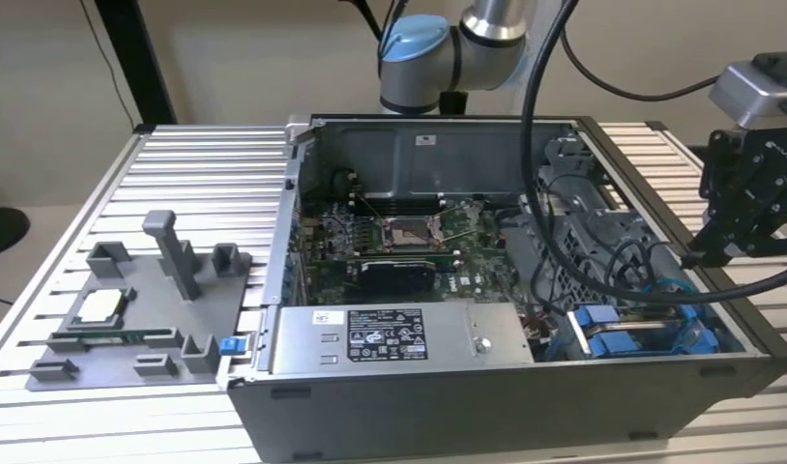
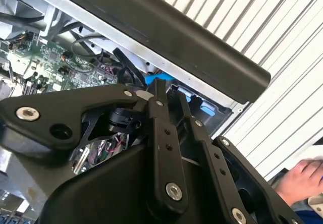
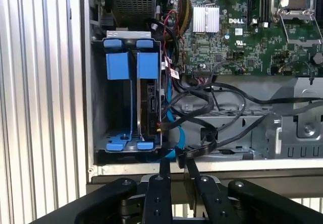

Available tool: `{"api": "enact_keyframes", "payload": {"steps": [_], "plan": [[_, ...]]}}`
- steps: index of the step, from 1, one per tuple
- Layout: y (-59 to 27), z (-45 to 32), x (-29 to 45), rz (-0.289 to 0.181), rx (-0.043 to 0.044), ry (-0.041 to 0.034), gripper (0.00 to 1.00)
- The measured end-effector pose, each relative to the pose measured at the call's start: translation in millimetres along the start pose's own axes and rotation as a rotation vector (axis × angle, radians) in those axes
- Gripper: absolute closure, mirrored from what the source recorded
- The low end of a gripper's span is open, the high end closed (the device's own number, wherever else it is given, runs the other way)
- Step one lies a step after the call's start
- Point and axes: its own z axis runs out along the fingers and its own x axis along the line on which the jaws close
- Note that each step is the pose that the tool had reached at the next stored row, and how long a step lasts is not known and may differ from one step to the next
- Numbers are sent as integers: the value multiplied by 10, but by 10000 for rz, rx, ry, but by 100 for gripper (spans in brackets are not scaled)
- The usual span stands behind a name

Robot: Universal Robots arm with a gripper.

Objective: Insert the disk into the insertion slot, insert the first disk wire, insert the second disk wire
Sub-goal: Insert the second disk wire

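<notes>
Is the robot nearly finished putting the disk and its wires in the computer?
Partly. Done: the disk in its blue frame looks seated in the slot. Under way: the hand hangs at the case rim, nearest a loose black wire and a blue wire. Left: both wires look unplugged, though I cannot see the disk's sockets clearly.

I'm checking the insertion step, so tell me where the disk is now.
The disk stands in the drive cage at the open case's near corner, on the exterior view's right, next to the black wires.
</notes>
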Motion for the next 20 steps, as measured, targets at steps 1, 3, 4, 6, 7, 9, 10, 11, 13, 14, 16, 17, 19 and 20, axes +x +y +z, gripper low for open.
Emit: {"api": "enact_keyframes", "payload": {"steps": [1,3,4,6,7,9,10,11,13,14,16,17,19,20], "plan": [[0,5,1,-6,-2,-35,0],[0,17,1,-28,-9,-95,0],[-1,23,2,-44,-14,-119,0],[-1,34,3,-85,-27,-172,0],[-1,41,3,-116,-32,-200,0],[-1,51,4,-178,-42,-255,0],[-1,56,5,-210,-48,-285,0],[-1,61,5,-240,-53,-317,0],[-1,69,6,-276,-67,-389,0],[-1,71,6,-280,-70,-414,0],[3,77,6,-283,-72,-453,0],[4,80,6,-283,-72,-470,0],[5,81,7,-283,-74,-479,0],[6,81,9,-279,-99,-480,0]]}}
